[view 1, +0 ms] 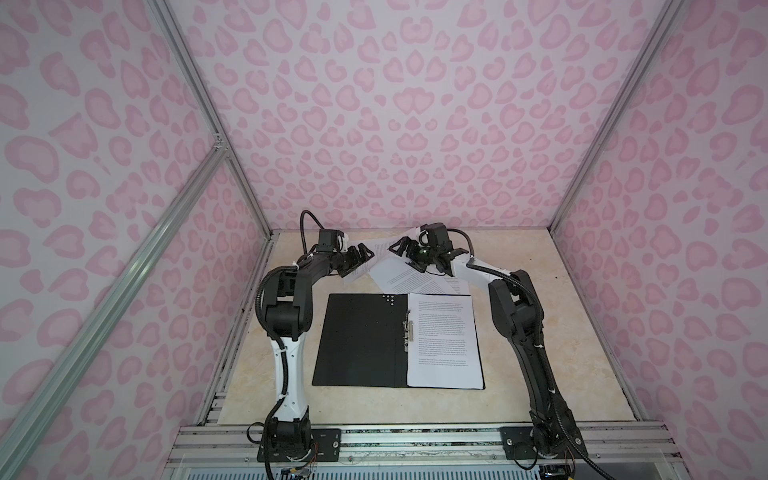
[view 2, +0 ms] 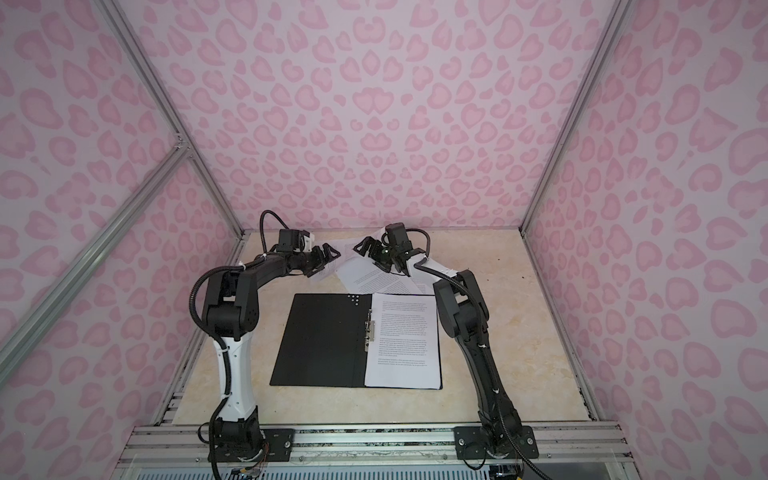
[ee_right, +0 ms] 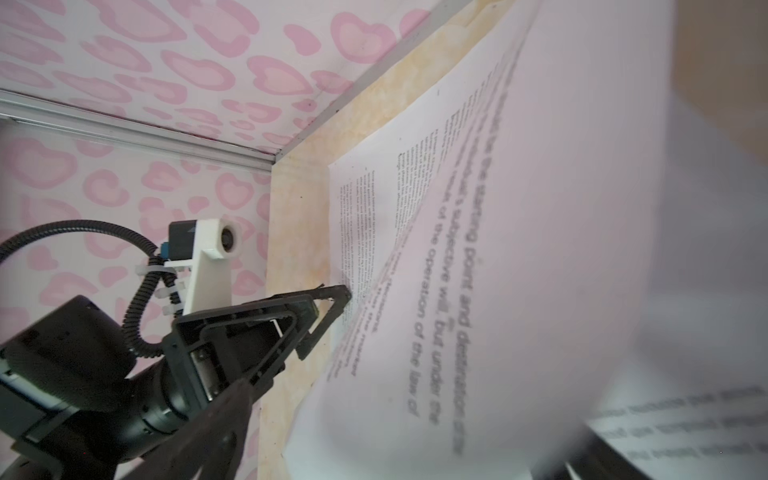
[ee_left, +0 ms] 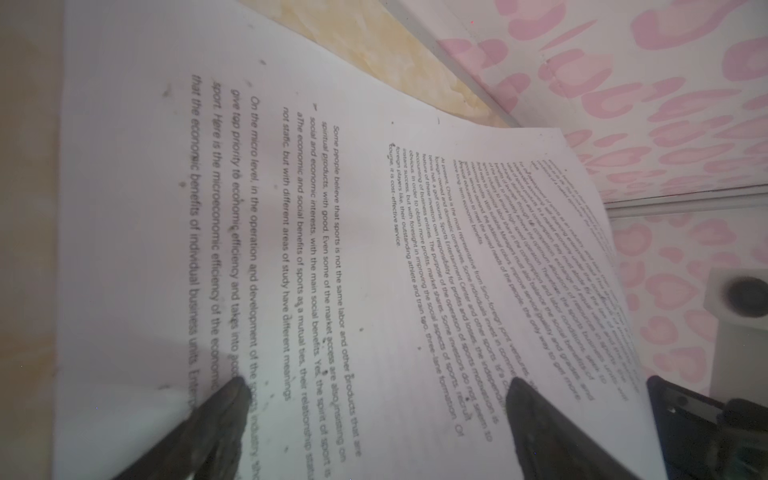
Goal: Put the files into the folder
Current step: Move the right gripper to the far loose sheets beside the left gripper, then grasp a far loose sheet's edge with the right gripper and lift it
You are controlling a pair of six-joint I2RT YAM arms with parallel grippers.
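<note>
We found the folder [view 1: 357, 340] open flat on the worktop [view 1: 560, 308], one sheet [view 1: 440, 340] already filed. Other files [view 1: 401, 278] lay loosely fanned beyond it. The left claw [view 1: 356, 262] and right claw [view 1: 407, 257] stood spread over them, pinching nothing, presumably positioned to gather one.

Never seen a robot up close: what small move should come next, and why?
Probably close the right pincer on the edge of the loose sheets: it stands open at that edge, and the open folder shows just one sheet.
</note>
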